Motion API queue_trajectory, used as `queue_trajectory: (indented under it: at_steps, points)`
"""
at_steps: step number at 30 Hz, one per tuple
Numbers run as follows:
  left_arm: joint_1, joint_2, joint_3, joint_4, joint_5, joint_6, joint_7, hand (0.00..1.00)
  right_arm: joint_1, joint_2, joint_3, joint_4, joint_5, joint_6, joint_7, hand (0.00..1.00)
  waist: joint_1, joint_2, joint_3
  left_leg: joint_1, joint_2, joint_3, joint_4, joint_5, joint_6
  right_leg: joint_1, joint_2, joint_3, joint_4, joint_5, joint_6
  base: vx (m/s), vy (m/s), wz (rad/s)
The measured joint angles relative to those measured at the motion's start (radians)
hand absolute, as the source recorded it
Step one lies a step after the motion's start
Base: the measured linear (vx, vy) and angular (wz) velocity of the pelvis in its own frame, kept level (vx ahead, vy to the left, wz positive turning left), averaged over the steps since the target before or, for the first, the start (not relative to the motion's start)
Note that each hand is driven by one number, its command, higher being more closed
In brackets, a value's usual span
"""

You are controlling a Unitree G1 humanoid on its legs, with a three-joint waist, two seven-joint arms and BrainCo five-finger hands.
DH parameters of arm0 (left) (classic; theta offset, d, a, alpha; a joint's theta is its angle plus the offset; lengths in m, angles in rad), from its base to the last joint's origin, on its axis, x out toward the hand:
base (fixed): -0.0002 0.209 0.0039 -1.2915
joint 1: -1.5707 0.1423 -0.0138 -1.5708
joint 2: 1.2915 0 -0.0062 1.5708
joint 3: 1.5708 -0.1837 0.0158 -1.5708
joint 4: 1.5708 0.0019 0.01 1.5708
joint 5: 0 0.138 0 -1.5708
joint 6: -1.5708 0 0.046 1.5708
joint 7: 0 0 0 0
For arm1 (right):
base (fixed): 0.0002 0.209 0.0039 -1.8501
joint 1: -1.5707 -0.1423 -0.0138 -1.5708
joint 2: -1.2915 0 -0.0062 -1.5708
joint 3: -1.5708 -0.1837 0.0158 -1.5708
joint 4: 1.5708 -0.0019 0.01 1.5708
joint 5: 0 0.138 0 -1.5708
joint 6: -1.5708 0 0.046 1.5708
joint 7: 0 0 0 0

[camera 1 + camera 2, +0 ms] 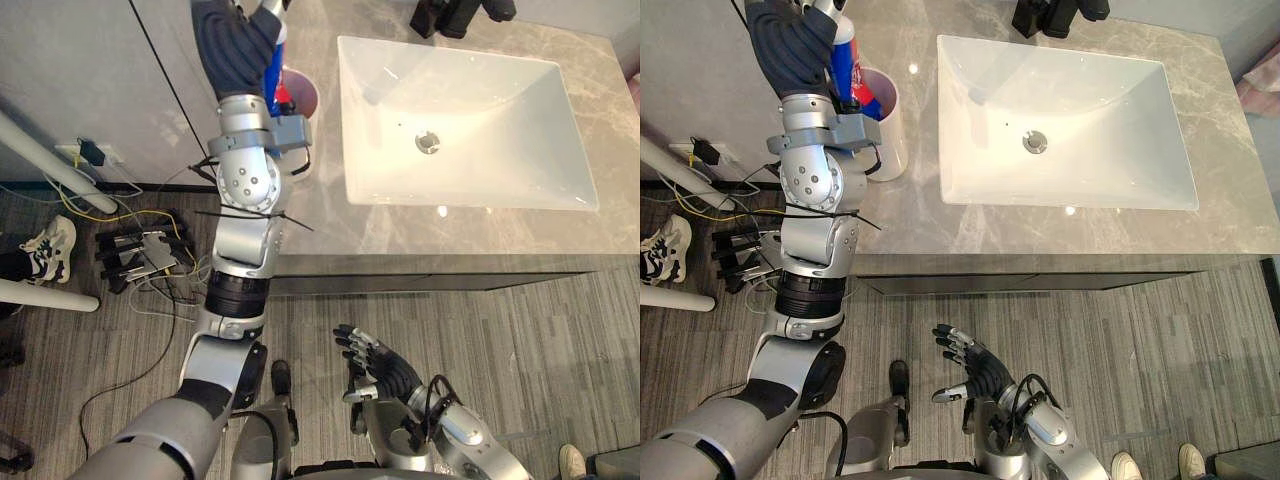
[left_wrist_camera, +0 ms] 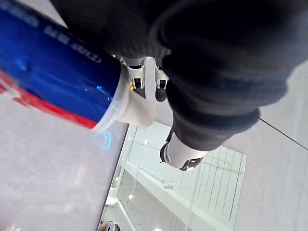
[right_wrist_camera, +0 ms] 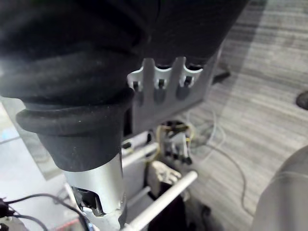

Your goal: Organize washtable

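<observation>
1. The fingers of the left hand [image 1: 790, 40] are spread open beside a blue and red toothpaste tube [image 1: 846, 62] at the far left corner of the washtable [image 1: 450, 232].
2. In the left wrist view, the tube's white cap [image 2: 134, 109] sits right by the hand's dark ribbed cover.
3. The tube is roughly upright. Its lower, red-marked end is at the mouth of a pale pink cup [image 1: 887, 125]. I cannot tell how far the tube reaches inside.
4. The cup stands upright on the grey marble top, near the left edge and just beside the left rim of the white rectangular basin [image 1: 470, 110].
5. The basin has a round metal drain [image 1: 427, 142] near its middle. A black faucet [image 1: 452, 14] stands at the washtable's back edge behind it.
6. The fingers [image 1: 350, 342] of the right hand [image 1: 386, 368] are spread and relaxed and hold nothing. This hand hangs low over the wood-patterned floor [image 1: 520, 340], in front of the washtable's front edge.
7. On the floor to the left lie a pair of sneakers [image 1: 50, 246] and a tangle of cables with a power strip [image 1: 140, 255].
8. A person's shoes [image 1: 1125, 466] show at the lower right.
</observation>
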Motion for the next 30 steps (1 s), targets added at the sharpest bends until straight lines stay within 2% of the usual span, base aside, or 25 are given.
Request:
queue_trajectory:
  at_steps: [3, 5, 8, 13, 17, 18, 25, 27, 28, 30]
  points:
    - [0.017, 0.000, -0.007, -0.001, 0.000, 0.000, -0.001, 0.00, -0.013, -0.002, 0.002, 0.001, 0.000, 0.001, 0.000, 0.00, 0.000, 0.026, -0.015, -0.003, -0.002, 0.000, -0.003, 0.004, 0.004, -0.005, -0.001, 0.000, 0.001, 0.000, 0.000, 0.01, 0.009, 0.00]
    - [0.026, -0.001, -0.009, -0.001, -0.001, 0.000, -0.002, 0.00, -0.035, -0.002, 0.024, 0.005, 0.000, 0.002, 0.000, 0.00, -0.001, 0.054, -0.034, -0.004, -0.003, 0.001, -0.004, 0.006, 0.005, -0.007, -0.002, 0.000, 0.001, 0.000, 0.000, 0.04, 0.024, 0.00]
    - [0.026, 0.004, -0.019, -0.001, -0.010, 0.000, -0.003, 0.00, -0.058, 0.001, 0.042, 0.021, 0.000, 0.002, 0.001, 0.00, 0.000, 0.076, -0.068, -0.004, -0.003, 0.000, -0.005, 0.006, 0.005, -0.007, -0.002, 0.000, 0.001, 0.000, 0.000, 0.02, 0.013, 0.01]
    - [0.025, 0.036, -0.055, 0.001, -0.039, -0.002, -0.023, 0.00, -0.095, 0.018, 0.075, 0.047, -0.001, 0.003, 0.001, 0.00, -0.001, 0.080, -0.115, 0.018, -0.004, -0.009, -0.005, 0.005, 0.005, 0.020, -0.004, -0.002, -0.004, 0.000, 0.000, -0.01, 0.009, 0.05]
    - [0.021, 0.106, -0.070, 0.003, -0.087, -0.006, -0.024, 0.00, -0.130, 0.073, 0.118, 0.118, -0.005, 0.005, 0.002, 0.00, 0.000, 0.082, -0.181, 0.013, -0.004, -0.031, -0.007, 0.010, -0.003, 0.037, -0.005, -0.004, -0.026, 0.000, 0.000, 0.00, -0.005, 0.15]
    - [0.018, 0.124, -0.069, 0.003, -0.107, -0.011, -0.024, 1.00, -0.133, 0.089, 0.118, 0.132, -0.008, 0.007, 0.002, 0.00, 0.003, 0.081, -0.193, 0.013, -0.005, -0.038, -0.007, 0.013, -0.007, 0.045, -0.006, -0.006, -0.036, -0.001, 0.000, -0.01, -0.020, 0.17]
    - [0.023, 0.186, -0.033, 0.002, -0.240, -0.043, -0.047, 1.00, -0.152, 0.112, 0.122, 0.178, -0.023, 0.007, 0.004, 0.00, 0.014, 0.076, -0.233, 0.012, -0.004, -0.056, -0.019, 0.024, -0.029, 0.048, -0.006, -0.014, -0.035, -0.007, -0.003, -0.04, -0.011, 0.06]
    - [0.084, 0.207, -0.037, -0.023, -0.286, -0.046, -0.075, 1.00, -0.148, 0.117, 0.140, 0.211, -0.024, 0.008, 0.012, 0.00, 0.016, 0.070, -0.256, 0.015, -0.007, -0.056, -0.034, 0.030, -0.032, 0.045, -0.009, -0.013, -0.030, -0.032, -0.003, -0.03, -0.026, 0.01]
    - [0.162, 0.221, -0.038, -0.061, -0.312, -0.045, -0.101, 1.00, -0.138, 0.123, 0.143, 0.226, -0.024, 0.010, 0.023, 0.00, 0.016, 0.061, -0.270, 0.020, -0.015, -0.057, -0.047, 0.035, -0.037, 0.044, -0.016, -0.013, -0.024, -0.071, 0.002, 0.02, -0.049, 0.02]
    - [0.323, 0.219, -0.040, -0.126, -0.335, -0.040, -0.136, 1.00, -0.130, 0.121, 0.131, 0.242, -0.025, 0.015, 0.026, 0.00, 0.020, 0.069, -0.281, 0.046, -0.019, -0.069, -0.092, 0.048, -0.049, 0.037, -0.020, -0.021, 0.000, -0.113, 0.014, 0.02, -0.053, 0.02]
